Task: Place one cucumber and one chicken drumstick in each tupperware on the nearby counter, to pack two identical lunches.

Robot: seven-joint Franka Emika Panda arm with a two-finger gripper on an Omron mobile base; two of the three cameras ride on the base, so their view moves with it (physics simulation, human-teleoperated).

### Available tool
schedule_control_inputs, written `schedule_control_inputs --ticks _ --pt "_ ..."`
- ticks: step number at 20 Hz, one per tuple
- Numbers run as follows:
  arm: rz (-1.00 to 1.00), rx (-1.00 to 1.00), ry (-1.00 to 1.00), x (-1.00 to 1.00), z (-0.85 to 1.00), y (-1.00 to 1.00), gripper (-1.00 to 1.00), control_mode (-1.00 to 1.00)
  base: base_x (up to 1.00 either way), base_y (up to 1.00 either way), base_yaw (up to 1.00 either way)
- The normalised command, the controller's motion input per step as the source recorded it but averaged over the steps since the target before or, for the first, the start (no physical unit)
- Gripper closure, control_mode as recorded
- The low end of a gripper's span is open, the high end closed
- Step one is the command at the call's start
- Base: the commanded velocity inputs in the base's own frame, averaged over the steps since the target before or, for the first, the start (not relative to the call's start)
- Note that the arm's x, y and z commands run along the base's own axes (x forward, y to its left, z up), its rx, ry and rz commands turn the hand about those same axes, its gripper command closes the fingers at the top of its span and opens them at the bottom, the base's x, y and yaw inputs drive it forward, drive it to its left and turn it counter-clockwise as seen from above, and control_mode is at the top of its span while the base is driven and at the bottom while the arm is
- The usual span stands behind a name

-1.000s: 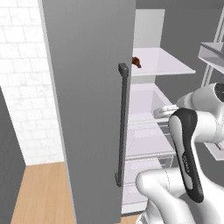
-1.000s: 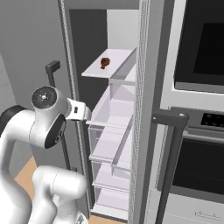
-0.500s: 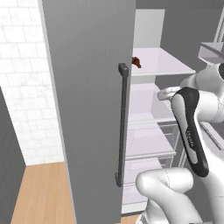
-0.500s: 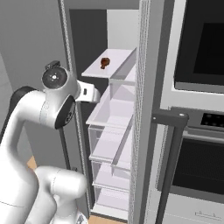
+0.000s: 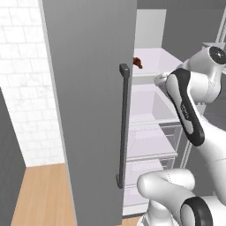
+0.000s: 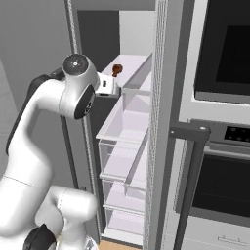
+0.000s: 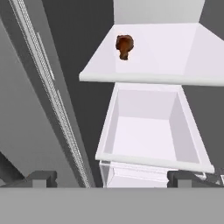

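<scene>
Fingers spread wide apart, holding nothing, at the bottom edge of the hand view. Left: fridge door, edge close by. Upper centre: chicken drumstick on the white shelf, above an open drawer. Risk: the reach clips the shelf lip or knocks the drumstick deeper.

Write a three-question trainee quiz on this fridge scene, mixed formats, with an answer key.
1. True or false: the chicken drumstick lies on the fridge's top shelf.
2. The gripper is: A) shut on the drumstick; B) open and holding nothing; C) shut on the door handle.
3. Fill in: directly below the shelf sits an open, empty white ____.

Key: 1 true; 2 B; 3 drawer.
</scene>
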Motion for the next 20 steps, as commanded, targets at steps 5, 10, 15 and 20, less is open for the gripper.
schedule_control_inputs --ticks 5,10,15,20 --pt "0.0 0.01 0.0 0.58 0.16 -0.01 -1.0 -1.0 0.0 0.0 0.0" --pt "0.0 0.02 0.0 0.47 0.16 0.0 -1.0 -1.0 0.0 0.0 0.0" --pt "0.0 0.02 0.01 0.54 0.05 0.0 -1.0 -1.0 0.0 0.0 0.0" --pt "0.04 0.0 0.0 0.61 -0.01 -0.04 -1.0 -1.0 0.0 0.0 0.0"
